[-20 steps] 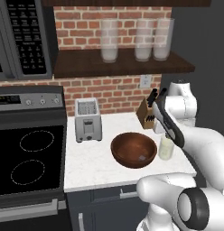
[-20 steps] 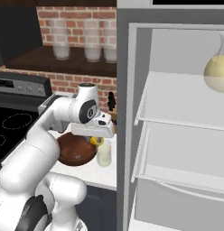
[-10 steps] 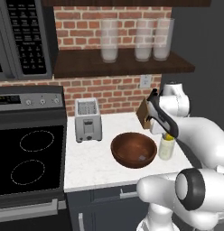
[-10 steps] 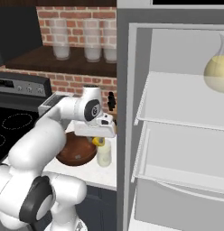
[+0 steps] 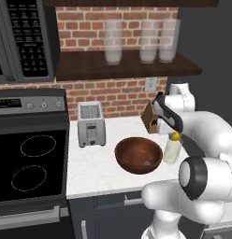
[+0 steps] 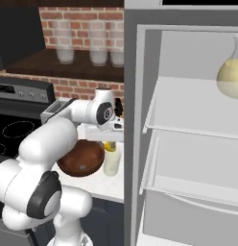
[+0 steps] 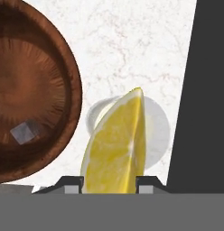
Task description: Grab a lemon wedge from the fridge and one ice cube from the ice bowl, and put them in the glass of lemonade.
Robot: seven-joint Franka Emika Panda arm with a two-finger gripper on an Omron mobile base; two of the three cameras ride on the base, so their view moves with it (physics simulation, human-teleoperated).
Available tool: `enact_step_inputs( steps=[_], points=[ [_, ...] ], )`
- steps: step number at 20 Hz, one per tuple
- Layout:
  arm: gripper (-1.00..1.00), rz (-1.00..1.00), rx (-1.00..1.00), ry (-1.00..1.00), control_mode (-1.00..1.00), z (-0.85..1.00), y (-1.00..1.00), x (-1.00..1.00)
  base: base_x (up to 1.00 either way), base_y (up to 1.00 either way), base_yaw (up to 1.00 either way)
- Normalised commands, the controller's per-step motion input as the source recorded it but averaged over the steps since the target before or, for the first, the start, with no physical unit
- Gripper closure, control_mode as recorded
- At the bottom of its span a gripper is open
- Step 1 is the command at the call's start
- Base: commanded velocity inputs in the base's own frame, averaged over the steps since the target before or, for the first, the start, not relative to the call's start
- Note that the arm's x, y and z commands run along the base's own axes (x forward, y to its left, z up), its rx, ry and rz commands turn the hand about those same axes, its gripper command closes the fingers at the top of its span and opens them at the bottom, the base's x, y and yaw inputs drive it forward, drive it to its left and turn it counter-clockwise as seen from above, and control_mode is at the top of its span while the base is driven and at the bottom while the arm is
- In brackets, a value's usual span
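Observation:
My gripper is shut on the lemon wedge, a yellow slice standing between the two fingertips. Straight below it is the glass of lemonade, seen from above on the white counter. In the left base view the gripper holds the wedge just over the glass. Left of the glass stands the ice bowl of dark wood, with one ice cube on its bottom. The fridge is open, its white shelves showing beside the glass.
A toaster and a knife block stand at the back of the counter. The stove is to the left. A pitcher of yellow liquid sits on the fridge's upper shelf. The fridge's dark side is close beside the glass.
The hand has shifted a little right and up with the lemon wedge, and now hangs just over the glass. The bowl has stayed put, but the glass now leans.

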Motion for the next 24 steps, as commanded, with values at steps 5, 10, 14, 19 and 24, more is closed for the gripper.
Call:
enact_step_inputs(
  steps=[5, 10, 14, 19, 24],
  points=[
    [1.00, 0.04, 0.00, 0.03, -1.00, -0.22, -0.15, 0.02, 0.00, 0.00, 0.00],
    [1.00, 0.05, 0.00, 0.01, -1.00, -0.15, 0.01, -0.04, 0.00, 0.00, 0.00],
    [1.00, 0.00, 0.00, 0.00, -1.00, 0.00, 0.06, 0.04, 0.00, 0.00, 0.00],
    [1.00, 0.01, 0.00, 0.01, -1.00, -0.10, 0.02, -0.07, 0.00, 0.00, 0.00],
    [1.00, 0.00, 0.00, 0.00, -1.00, -0.08, 0.00, 0.00, 0.00, 0.00, 0.00]
  ],
)
